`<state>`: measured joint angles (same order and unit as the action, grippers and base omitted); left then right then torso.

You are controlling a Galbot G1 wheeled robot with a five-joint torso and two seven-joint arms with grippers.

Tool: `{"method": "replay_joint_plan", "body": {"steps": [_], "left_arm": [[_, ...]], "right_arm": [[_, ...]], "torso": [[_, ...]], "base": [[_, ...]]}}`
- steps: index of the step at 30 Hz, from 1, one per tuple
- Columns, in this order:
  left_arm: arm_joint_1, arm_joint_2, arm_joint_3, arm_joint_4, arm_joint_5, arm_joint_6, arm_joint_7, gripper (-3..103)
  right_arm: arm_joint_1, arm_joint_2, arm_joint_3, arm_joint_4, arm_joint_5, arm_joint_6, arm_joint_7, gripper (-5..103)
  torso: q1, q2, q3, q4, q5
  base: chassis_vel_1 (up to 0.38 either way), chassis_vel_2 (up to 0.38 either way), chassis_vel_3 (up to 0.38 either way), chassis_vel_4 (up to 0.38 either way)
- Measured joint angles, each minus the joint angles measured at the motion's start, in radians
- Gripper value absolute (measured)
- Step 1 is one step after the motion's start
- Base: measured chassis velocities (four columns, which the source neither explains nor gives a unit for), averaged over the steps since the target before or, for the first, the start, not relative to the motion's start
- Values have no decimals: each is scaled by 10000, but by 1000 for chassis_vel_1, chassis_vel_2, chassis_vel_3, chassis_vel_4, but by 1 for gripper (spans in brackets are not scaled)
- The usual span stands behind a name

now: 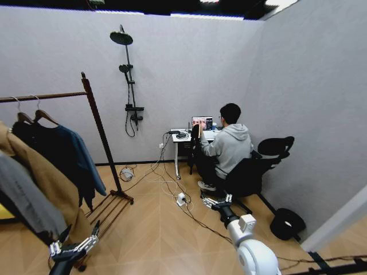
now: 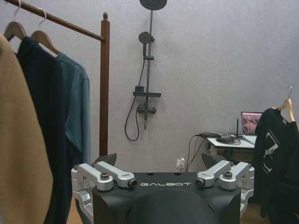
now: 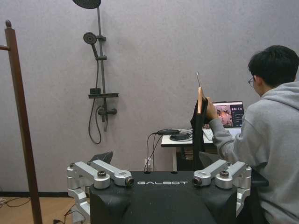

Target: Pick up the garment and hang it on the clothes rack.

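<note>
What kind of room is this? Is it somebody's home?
Probably a test room made up like a home, not a real one: a shower set fixed to a bare grey wall over wooden flooring, a clothes rack with hung clothes, and loose cables running to a small desk.

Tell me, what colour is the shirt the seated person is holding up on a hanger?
Black, with a white print on the front. The shirt shows best in the left wrist view.

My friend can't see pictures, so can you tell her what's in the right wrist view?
A seated person's hand holds the black garment up on its wooden hanger beside a small desk with a laptop. The right claw waits open, well short of it. A shower set hangs on the grey wall, and a clothes rack post stands nearby.
</note>
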<state>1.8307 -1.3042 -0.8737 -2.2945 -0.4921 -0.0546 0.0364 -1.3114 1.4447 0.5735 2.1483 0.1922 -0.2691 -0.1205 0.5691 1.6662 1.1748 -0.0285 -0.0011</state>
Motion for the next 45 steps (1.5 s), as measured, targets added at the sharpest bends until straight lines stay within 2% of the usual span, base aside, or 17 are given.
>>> {"method": "replay_joint_plan", "body": {"steps": [5,6,9,12,16,17,20,24,27,28,32,33,34,37,40,41,45], "left_arm": [[0,0,0,-1,0,0,0,100],[1,0,0,0,0,0,0,100],[1,-1,0,-2,0,0,-1,100],[0,0,0,0,0,0,-1,100],[0,0,-1,-1,0,0,-1,100],[0,0,0,0,0,0,-2,100],[1,-1,0,-1,0,0,0,100],[0,0,0,0,0,0,-1,100],[2,0,-1,-2,0,0,-1,100],[1,0,0,0,0,0,0,100],[0,0,-1,-2,0,-1,0,100],[0,0,-1,-2,0,-1,0,100],[0,0,0,0,0,0,-3,100],[-1,0,0,-1,0,0,0,100],[-2,2,0,0,0,0,1,100],[1,0,-1,-1,1,0,-1,100],[2,0,-1,-1,1,0,-2,100]], "right_arm": [[-2,1,-16,-45,-36,76,-6,100],[0,-3,-12,-48,-38,82,-5,100],[29,-14,15,-50,-40,88,-5,100],[53,-24,23,-70,-43,108,-5,100],[64,-22,15,-129,-96,135,-6,100],[70,-13,8,-144,-165,153,-5,100],[99,0,-11,-184,-379,287,100,100],[224,15,17,-209,-928,523,337,100],[373,-32,86,-190,-933,383,427,100],[501,-54,121,-206,-950,359,490,100],[690,-39,59,-218,-1044,307,981,100],[690,-39,59,-218,-1044,307,981,100],[794,22,0,-129,-1286,193,1494,100],[893,87,-27,-44,-1642,97,1973,100],[1060,95,-74,104,-1805,-222,2549,100],[1361,83,-70,92,-1795,-538,2753,100],[1899,-15,45,-192,-1740,-699,2946,100]], "torso": [[-2,0,0,2,22],[-3,1,-1,2,-3],[-4,2,-1,6,24],[-4,2,-2,0,1],[0,0,1,2,22],[-3,2,-2,0,-4],[-3,2,-1,6,23],[-5,3,-3,0,-2],[-3,2,0,5,29],[-4,3,-2,-1,-8],[-3,2,0,4,26],[-3,2,0,4,26],[-2,2,-1,0,-7],[11,-4,4,6,25],[9,-3,2,-6,-5],[8,-4,3,9,20],[-7,1,-1,8,7]], "base": [[-353,331,355,-348],[-355,320,393,-341],[-352,404,331,-356],[-373,343,346,-342],[-363,361,362,-353],[-379,326,355,-371],[-371,371,336,-367],[-323,359,327,-364],[-327,362,335,-356],[-367,327,343,-338],[-355,377,350,-355],[-324,394,362,-332],[-372,330,341,-317],[-273,282,300,-269],[-199,164,39,-108],[-11,88,26,21],[7,-8,21,34]]}}
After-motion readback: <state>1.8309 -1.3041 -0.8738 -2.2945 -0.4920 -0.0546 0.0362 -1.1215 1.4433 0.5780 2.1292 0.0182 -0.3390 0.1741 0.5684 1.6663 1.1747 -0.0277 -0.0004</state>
